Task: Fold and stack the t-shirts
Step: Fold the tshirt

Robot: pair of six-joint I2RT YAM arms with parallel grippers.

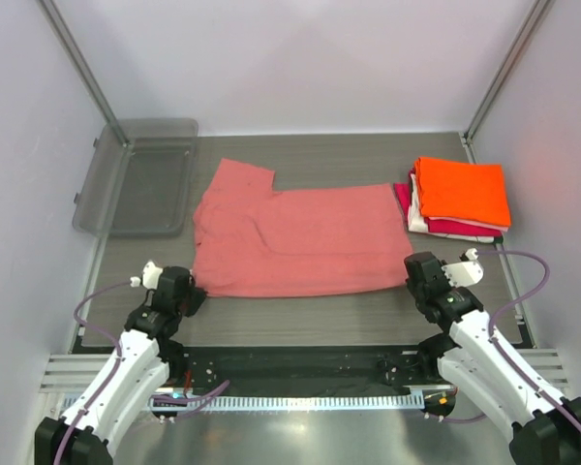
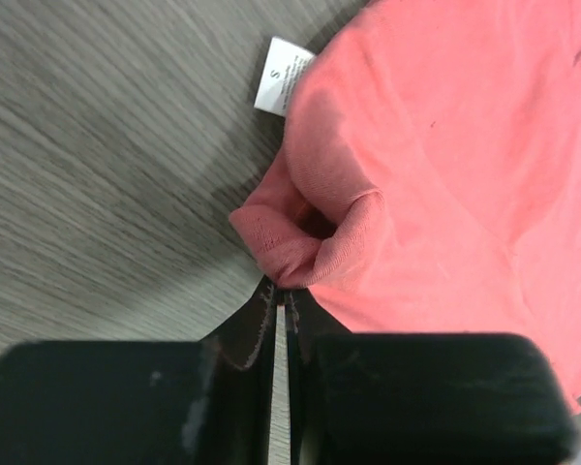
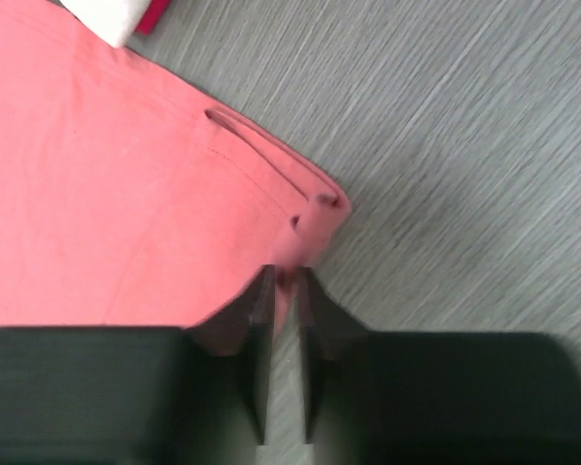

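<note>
The salmon-pink t-shirt (image 1: 300,242) lies spread flat mid-desk (image 1: 310,315). The left tool (image 2: 281,300) is clamped tight on its near left corner, bunching the collar. At the near right corner, the right tool (image 3: 286,281) has cloth between barely parted jaws; whether it grips, I cannot tell. The folded t-shirts (image 1: 460,199) sit stacked far right, orange on top.

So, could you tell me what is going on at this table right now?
Both arms are on a salmon-pink cotton t-shirt spread on the grey wood-grain table. The left gripper pinches its near left corner, the right gripper is at its near right corner. Far right sits a folded stack: a bright orange t-shirt over a white one and a magenta one. A clear grey plastic tray lies far left.
</note>
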